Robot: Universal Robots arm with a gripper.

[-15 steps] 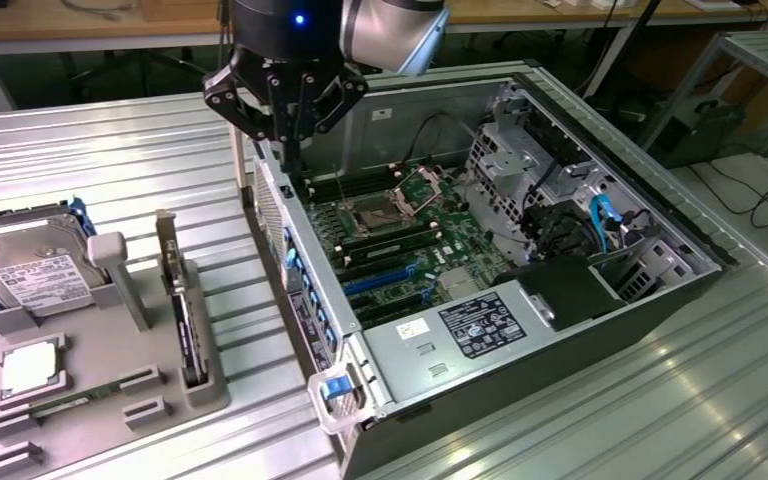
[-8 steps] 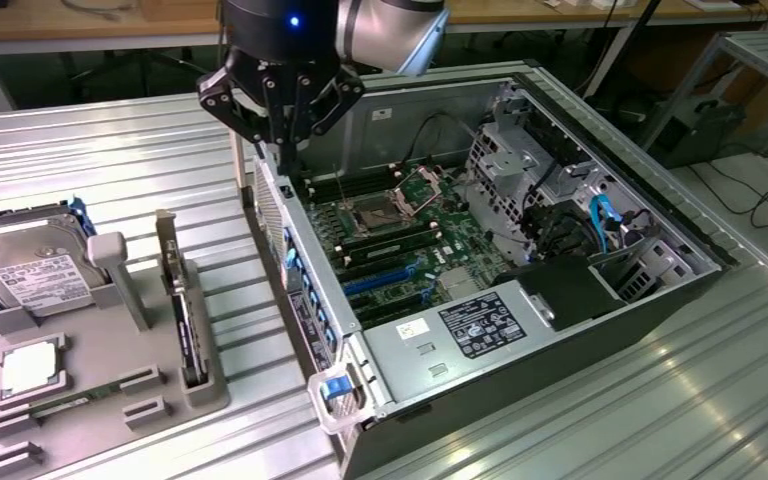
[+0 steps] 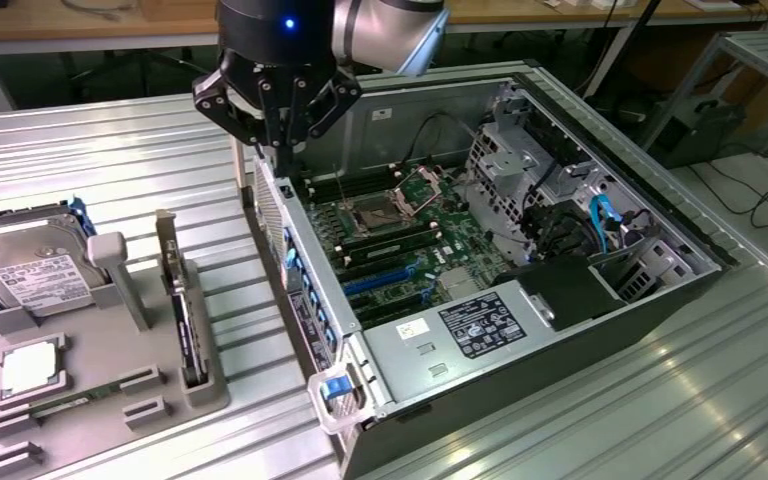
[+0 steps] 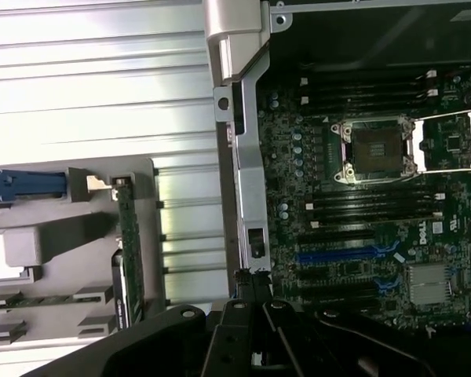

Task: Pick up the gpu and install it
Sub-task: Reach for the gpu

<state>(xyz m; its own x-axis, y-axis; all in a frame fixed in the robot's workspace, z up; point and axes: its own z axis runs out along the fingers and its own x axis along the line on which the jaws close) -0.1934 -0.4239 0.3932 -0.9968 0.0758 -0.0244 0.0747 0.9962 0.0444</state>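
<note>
Pick-up not yet begun, I'd say: the gripper (image 3: 277,152), pinched narrow and empty, hangs over the computer case's (image 3: 544,390) rim, well apart from the gpu (image 3: 192,340) standing edge-on in 1 gray holder (image 3: 91,372) slot, which wants wider jaws.

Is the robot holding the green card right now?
No, the gpu stands edge-on in the gray holder, apart from the gripper above the computer case.

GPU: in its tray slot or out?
In. The gpu stands on edge in a slot of the grey tray; the pincer hangs apart from it, by the computer case.
</note>
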